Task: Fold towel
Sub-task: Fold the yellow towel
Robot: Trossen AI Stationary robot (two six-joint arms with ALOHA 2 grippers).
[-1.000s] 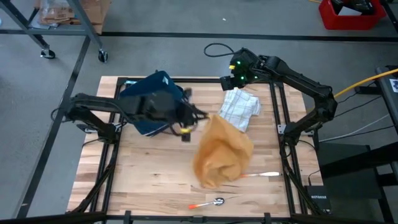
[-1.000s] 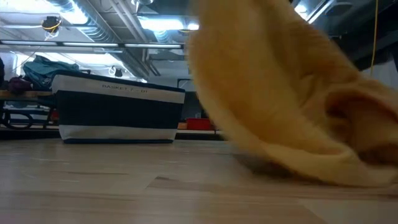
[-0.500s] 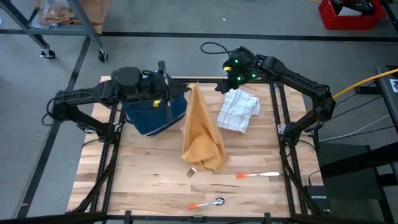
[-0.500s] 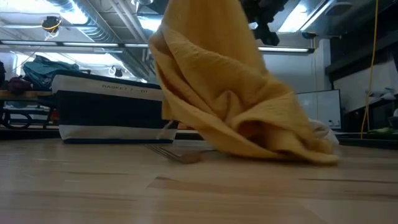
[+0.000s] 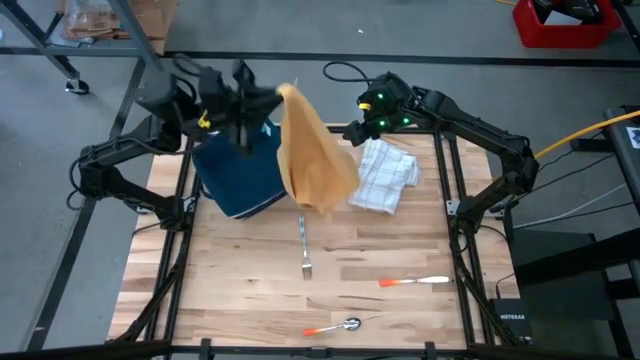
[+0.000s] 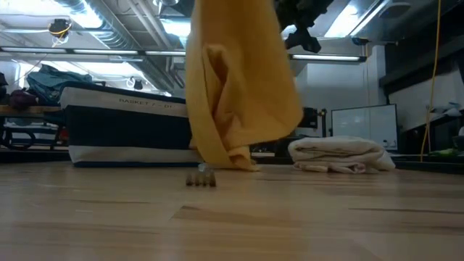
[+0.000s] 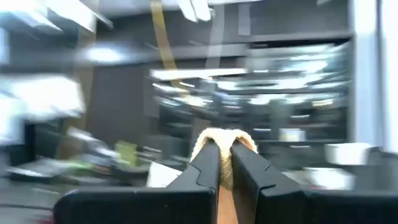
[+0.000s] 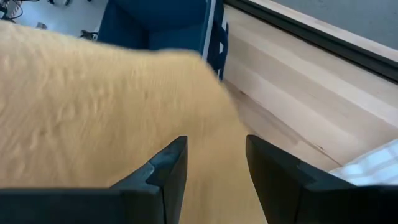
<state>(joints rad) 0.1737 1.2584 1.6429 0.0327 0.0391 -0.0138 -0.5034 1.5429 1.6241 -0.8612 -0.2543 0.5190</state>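
Since the earlier frame my left gripper (image 5: 275, 92), clenched on the mustard-yellow cloth towel (image 5: 312, 155), hoisted it upper-centre, uncovering a metal fork (image 5: 305, 245); right gripper (image 5: 362, 128) still part open and empty, folding unstarted.

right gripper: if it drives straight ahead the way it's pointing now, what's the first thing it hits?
Most likely the yellow towel, which hangs right ahead of the open right gripper from the left gripper. The gap between them is unclear.

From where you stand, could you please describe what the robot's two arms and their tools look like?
Both arms are dark, jointed and slim. The left arm has a yellow mark near its wrist; the right arm shows green lights by its wrist. The left tool and the right tool each have two dark, angular fingers.
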